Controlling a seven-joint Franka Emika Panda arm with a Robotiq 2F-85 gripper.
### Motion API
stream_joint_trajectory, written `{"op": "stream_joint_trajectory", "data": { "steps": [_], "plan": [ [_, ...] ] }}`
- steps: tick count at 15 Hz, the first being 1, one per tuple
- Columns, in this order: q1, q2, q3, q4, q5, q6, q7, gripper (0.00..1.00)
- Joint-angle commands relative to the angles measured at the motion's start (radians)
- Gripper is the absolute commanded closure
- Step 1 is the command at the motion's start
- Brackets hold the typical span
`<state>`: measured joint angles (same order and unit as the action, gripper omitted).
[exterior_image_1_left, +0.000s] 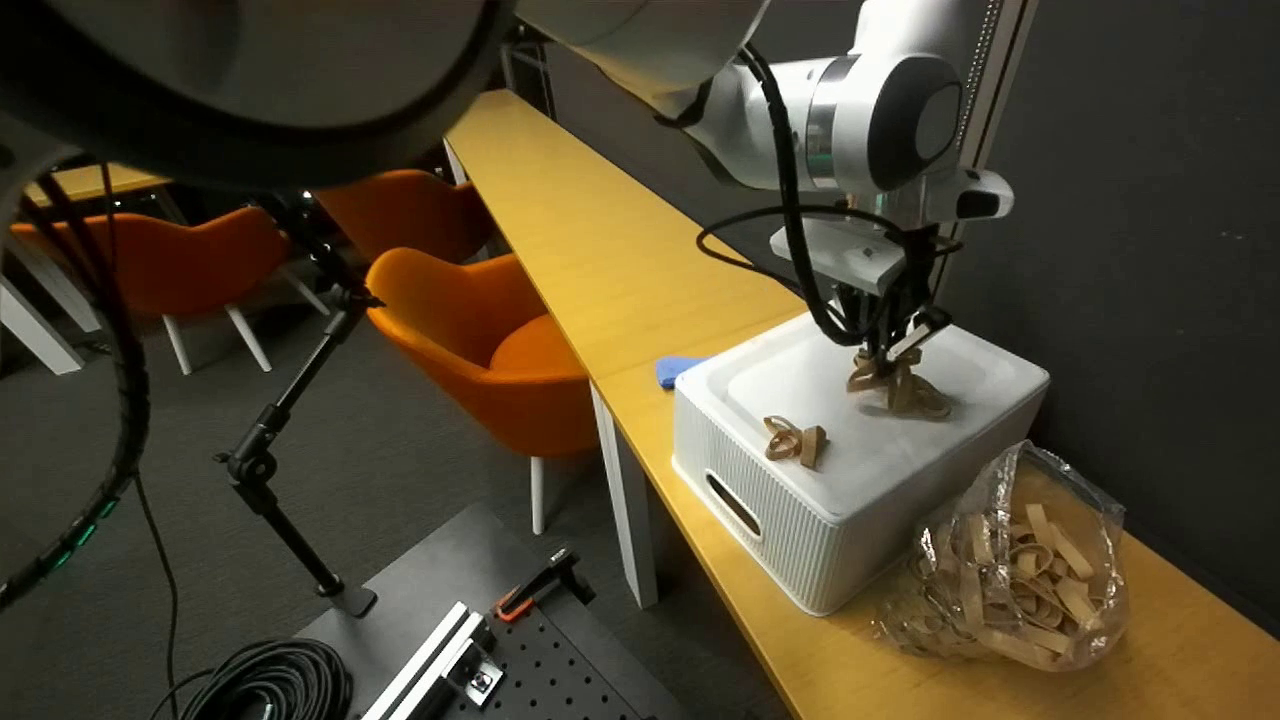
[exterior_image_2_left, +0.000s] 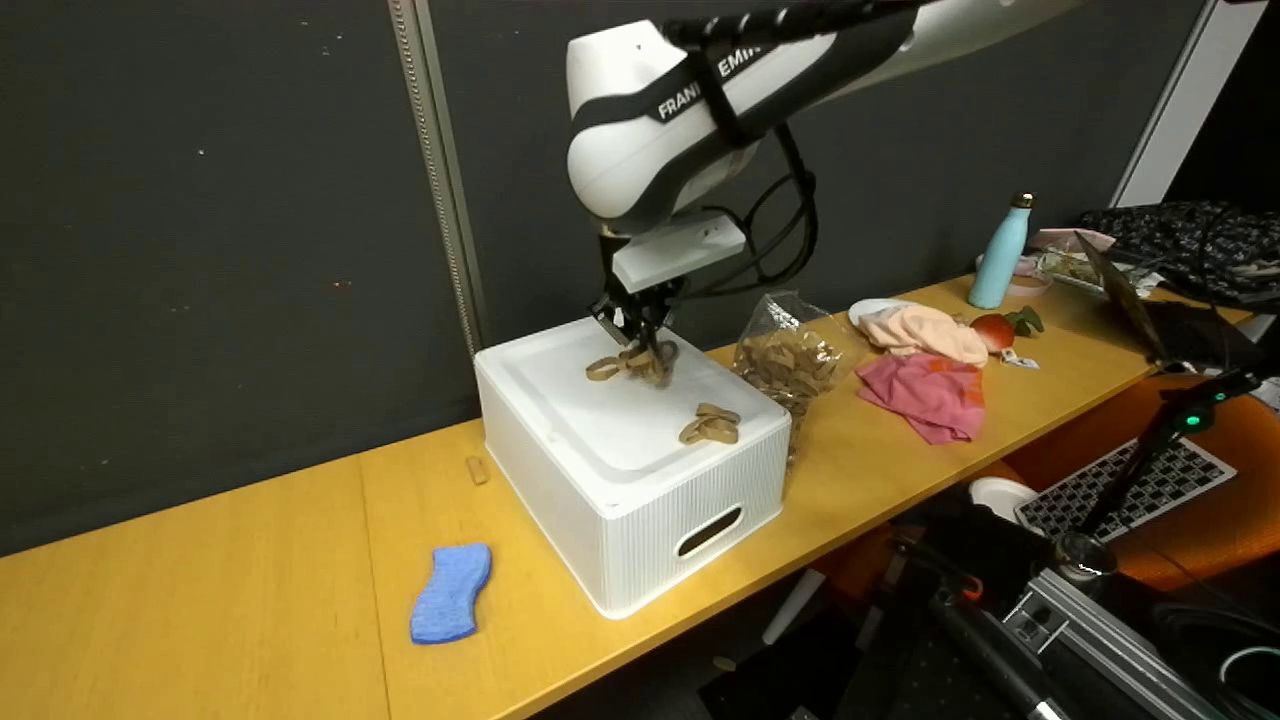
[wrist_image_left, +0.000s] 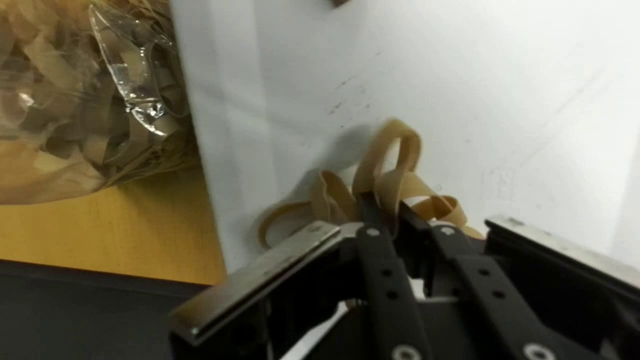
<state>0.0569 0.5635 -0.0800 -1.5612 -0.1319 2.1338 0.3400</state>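
Note:
My gripper (wrist_image_left: 392, 215) points down over the white ribbed box (exterior_image_1_left: 860, 470) and is shut on several tan rubber bands (wrist_image_left: 395, 160). The gripper (exterior_image_2_left: 648, 345) and the bands (exterior_image_2_left: 607, 368) also show in an exterior view, low over the lid. Some bands hang around the fingertips; whether they touch the lid is unclear. A smaller bunch of bands (exterior_image_1_left: 797, 441) lies on the lid near the handle end. A clear plastic bag (exterior_image_1_left: 1040, 580) full of bands stands beside the box. It also shows in the wrist view (wrist_image_left: 75, 115).
A blue sponge (exterior_image_2_left: 450, 595) and a small tan piece (exterior_image_2_left: 477, 470) lie on the wooden table (exterior_image_2_left: 250, 590). A pink cloth (exterior_image_2_left: 925, 395), a peach cloth (exterior_image_2_left: 920, 333) and a blue bottle (exterior_image_2_left: 1000, 255) are beyond the bag. A dark wall (exterior_image_2_left: 250, 250) stands behind. Orange chairs (exterior_image_1_left: 470, 340) are beside the table.

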Motion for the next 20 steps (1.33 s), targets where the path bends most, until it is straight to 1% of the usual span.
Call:
{"op": "stream_joint_trajectory", "data": {
  "steps": [1, 5, 10, 12, 15, 20],
  "plan": [
    [-0.010, -0.109, -0.022, -0.040, 0.010, -0.055, 0.017, 0.98],
    [-0.039, -0.225, -0.057, -0.100, -0.002, -0.100, 0.039, 0.98],
    [-0.094, -0.415, -0.100, -0.273, -0.024, -0.131, 0.083, 0.98],
    [-0.126, -0.460, -0.112, -0.337, -0.026, -0.119, 0.092, 0.98],
    [-0.172, -0.479, -0.125, -0.394, -0.016, -0.105, 0.096, 0.98],
    [-0.222, -0.418, -0.142, -0.412, -0.023, -0.034, 0.097, 0.98]
  ]
}}
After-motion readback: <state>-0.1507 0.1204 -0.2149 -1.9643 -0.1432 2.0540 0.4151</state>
